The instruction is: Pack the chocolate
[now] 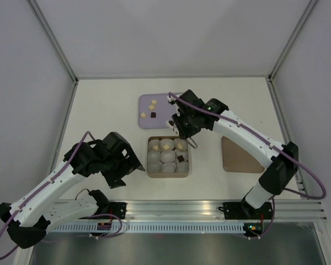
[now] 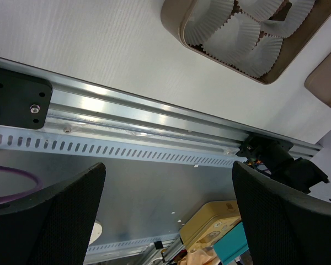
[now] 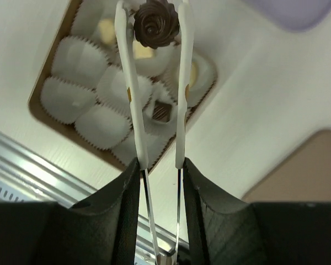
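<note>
My right gripper is shut on silver tongs with white tips. The tongs pinch a dark brown swirl chocolate above the brown box of white paper cups. In the box, pale chocolates lie in the far-row cups and a dark square one in a right-hand cup. More chocolates, pale and dark, lie on the purple tray. My left gripper is open and empty, left of the box.
A brown lid lies flat to the right of the box. The metal rail runs along the near table edge. The box corner shows at the top of the left wrist view.
</note>
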You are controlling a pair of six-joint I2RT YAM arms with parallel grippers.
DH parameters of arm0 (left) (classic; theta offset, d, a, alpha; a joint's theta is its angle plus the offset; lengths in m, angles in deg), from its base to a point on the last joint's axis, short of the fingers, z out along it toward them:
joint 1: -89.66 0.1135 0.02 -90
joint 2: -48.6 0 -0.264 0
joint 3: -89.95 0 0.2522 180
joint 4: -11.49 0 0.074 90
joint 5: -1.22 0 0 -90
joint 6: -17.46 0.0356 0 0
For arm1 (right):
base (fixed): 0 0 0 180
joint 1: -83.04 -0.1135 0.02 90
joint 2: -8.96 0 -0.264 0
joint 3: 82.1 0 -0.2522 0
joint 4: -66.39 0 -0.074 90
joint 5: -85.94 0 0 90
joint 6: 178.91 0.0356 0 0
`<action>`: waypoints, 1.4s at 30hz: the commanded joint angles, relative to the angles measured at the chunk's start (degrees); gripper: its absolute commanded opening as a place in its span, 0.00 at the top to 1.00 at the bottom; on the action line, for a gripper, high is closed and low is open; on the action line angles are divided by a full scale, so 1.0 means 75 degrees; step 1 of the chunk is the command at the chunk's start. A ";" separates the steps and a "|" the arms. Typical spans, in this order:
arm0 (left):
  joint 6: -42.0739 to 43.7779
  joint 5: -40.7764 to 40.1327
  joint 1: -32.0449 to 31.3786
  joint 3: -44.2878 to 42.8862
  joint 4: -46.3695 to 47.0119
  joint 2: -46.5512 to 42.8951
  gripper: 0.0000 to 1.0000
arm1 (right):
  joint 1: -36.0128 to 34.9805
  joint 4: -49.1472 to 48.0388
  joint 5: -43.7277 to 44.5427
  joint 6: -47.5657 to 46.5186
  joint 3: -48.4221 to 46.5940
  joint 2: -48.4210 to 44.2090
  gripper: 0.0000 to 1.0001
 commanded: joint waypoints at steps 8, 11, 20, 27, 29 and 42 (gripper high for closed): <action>-0.0097 0.0283 0.0025 -0.0015 -0.0448 -0.0053 0.00 | -0.1308 -0.0755 -0.0979 0.0894 0.2952 -0.1938 0.77; -0.0121 0.0283 0.0025 -0.0015 -0.0436 -0.0041 0.00 | -0.1542 -0.0836 -0.0803 0.0860 0.2965 -0.1786 0.76; -0.0343 0.0166 0.0025 -0.0039 -0.0389 -0.0065 0.00 | -0.1626 -0.1141 -0.0463 0.0883 0.2672 -0.0743 0.75; -0.0425 0.0154 0.0025 -0.0015 -0.0389 -0.0205 0.00 | -0.1625 -0.1294 -0.0172 0.1059 0.2859 -0.0544 0.69; -0.0496 0.0131 0.0025 0.0008 -0.0413 -0.0252 0.00 | -0.1626 -0.1329 -0.0170 0.1129 0.2918 -0.0497 0.67; -0.0578 0.0014 0.0025 -0.0097 -0.0424 -0.0241 0.00 | -0.1626 -0.1095 -0.0053 0.1129 0.2637 -0.0438 0.53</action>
